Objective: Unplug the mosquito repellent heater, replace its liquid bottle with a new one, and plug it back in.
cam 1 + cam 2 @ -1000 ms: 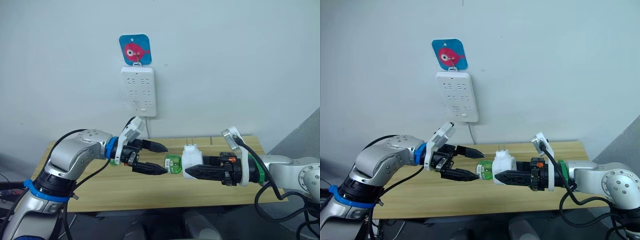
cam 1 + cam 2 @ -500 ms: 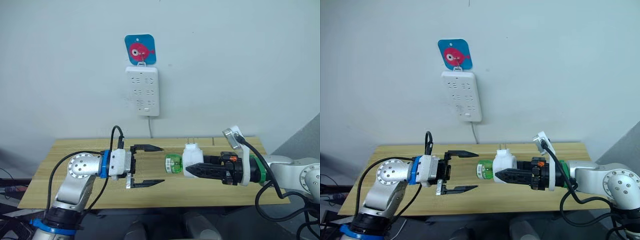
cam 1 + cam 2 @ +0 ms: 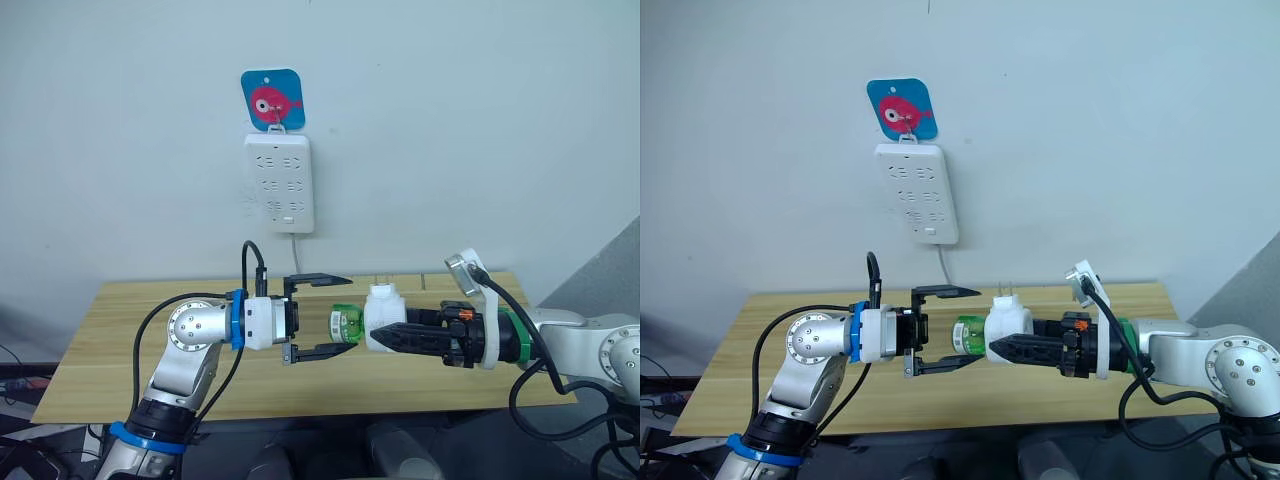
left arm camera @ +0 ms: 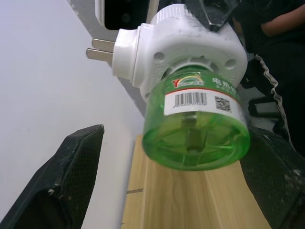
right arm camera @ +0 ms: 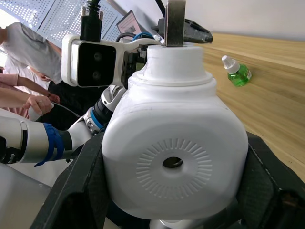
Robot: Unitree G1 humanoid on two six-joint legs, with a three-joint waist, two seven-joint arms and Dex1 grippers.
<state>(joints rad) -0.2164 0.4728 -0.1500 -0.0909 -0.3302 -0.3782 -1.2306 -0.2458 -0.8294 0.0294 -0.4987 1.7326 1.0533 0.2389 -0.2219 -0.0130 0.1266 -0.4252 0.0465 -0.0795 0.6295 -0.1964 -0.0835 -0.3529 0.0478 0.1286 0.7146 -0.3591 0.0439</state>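
Observation:
My right gripper [image 3: 390,328] is shut on the mosquito repellent heater [image 3: 382,312], a white rounded unit held level above the table, prongs [image 4: 100,47] toward the wall. Its round vent faces the right wrist view [image 5: 174,162]. A green liquid bottle [image 3: 346,324] sticks out of the heater toward my left arm. My left gripper [image 3: 346,314] is open, one finger on the wall side of the bottle and one on the near side. In the left wrist view the bottle's base [image 4: 195,143] sits between the two black fingers [image 4: 66,181] without touching them. A second small green bottle [image 5: 237,71] lies on the table.
A tall white power strip [image 3: 278,183] hangs on the wall under a blue fish sign [image 3: 271,100], its cord dropping behind the wooden table [image 3: 110,340]. People's hands and sleeves [image 5: 28,90] show beyond the table in the right wrist view.
My left gripper has swung level and moved right, so its open fingers now bracket the green bottle instead of standing apart from it. The right gripper still holds the heater in place.

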